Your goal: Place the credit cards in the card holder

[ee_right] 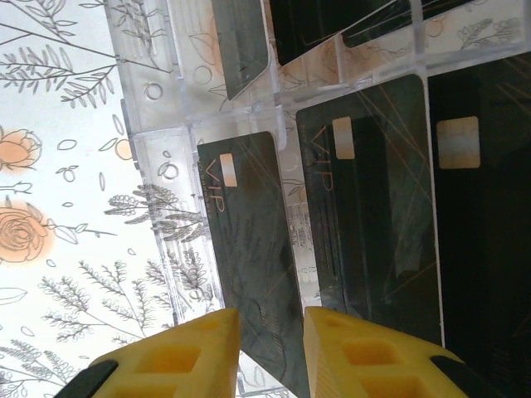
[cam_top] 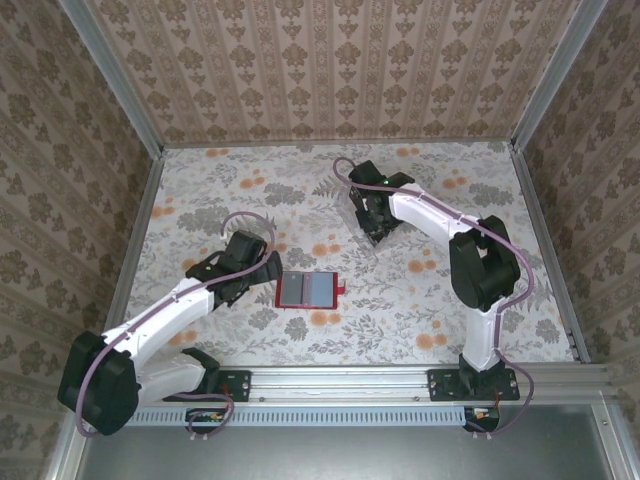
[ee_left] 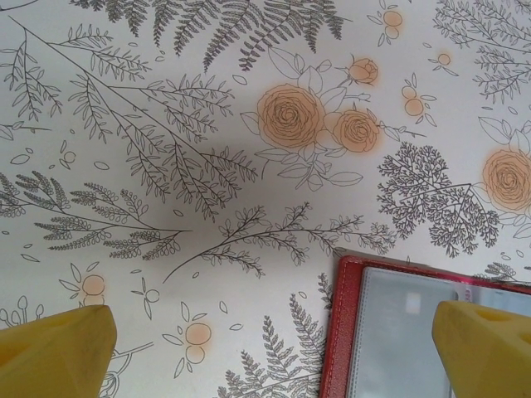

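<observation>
left hand (ee_left: 270,352): wide open, yellow fingers (ee_left: 58,348) spread as far as they go, holding nothing, touching nothing. It hovers low over the floral-print bench (ee_left: 166,83). One fingertip is over the open face of the small red leather-like folding card holder (ee_left: 336,332), the other over bare bench, so the holder's left edge falls between them.

The card holder lies opened flat, with its grey see-through pockets facing up. In the top view its small snap tab sticks out on the right side. It sits mid-bench toward the near side, just right of the left hand.

right hand (ee_right: 272,356): nearly closed, with only a narrow gap. A thin black rectangular credit card with gold "VIP" lettering (ee_right: 249,232) runs down into that gap and fills it, with a yellow finger on each side of its lower end. I can't tell whether the pads actually clamp it or just bracket it. This card stands tilted in a slot of a clear plastic divided organiser (ee_right: 153,166).

More black credit cards (ee_right: 365,224) of the same kind stand in the neighbouring slots to the right and above, each with a pale chip patch.

In the top view the organiser is toward the far middle of the bench, well apart from the card holder. The right hand is directly over it.
</observation>
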